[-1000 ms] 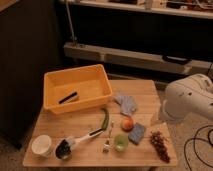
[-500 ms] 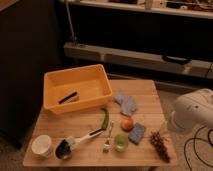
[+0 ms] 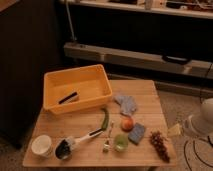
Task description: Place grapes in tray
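grapes (image 3: 160,145): a dark bunch lying on the table near the front right corner, well apart from the tray, just right of the sponge
tray (image 3: 51,107): yellow bin on the back left part of the table, sitting at a slight angle to the table's edges
inside the tray: one slim black object (image 3: 68,98) lying slantwise on the floor of the bin
table (image 3: 147,90): light wooden top carrying everything else
gripper: cannot be picked out on the white arm (image 3: 202,122), which sits at the right edge of the view, off the table and right of the grapes; jaws apart, nothing held
sponge (image 3: 136,133): blue, between the grapes and the green cup
orange fruit (image 3: 127,123): round, just behind the sponge
cloth (image 3: 126,104): bluish-grey, crumpled, right of the tray
green pepper (image 3: 104,119): long and thin, just in front of the tray's right corner
green cup (image 3: 120,142): small, near the front edge
white bowl (image 3: 42,145): front left corner
scoop (image 3: 75,142): dark head beside the bowl, white handle pointing toward the pepper
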Controlling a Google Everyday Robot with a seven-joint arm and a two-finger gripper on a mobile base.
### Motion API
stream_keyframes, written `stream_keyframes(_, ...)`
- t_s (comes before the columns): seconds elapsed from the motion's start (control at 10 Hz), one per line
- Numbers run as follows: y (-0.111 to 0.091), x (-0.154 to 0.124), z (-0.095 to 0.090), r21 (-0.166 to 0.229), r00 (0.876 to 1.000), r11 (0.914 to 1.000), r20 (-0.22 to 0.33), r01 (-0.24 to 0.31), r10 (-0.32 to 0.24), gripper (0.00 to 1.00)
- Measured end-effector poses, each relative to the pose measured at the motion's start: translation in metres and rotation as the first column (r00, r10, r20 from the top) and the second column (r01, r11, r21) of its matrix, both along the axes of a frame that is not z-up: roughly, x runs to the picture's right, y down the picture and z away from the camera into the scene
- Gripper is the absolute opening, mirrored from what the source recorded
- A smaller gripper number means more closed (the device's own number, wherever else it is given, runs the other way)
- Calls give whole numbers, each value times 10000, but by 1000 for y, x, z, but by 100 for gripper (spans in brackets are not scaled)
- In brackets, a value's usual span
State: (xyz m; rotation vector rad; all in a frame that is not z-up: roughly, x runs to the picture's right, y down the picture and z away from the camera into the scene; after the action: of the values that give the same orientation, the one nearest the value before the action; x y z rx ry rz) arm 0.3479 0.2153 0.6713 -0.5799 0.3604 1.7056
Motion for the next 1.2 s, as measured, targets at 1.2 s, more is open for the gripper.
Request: stream_keyframes(1.2, 3, -37, 46, -1584, 9999, 9873, 76, -102, 115, 65)
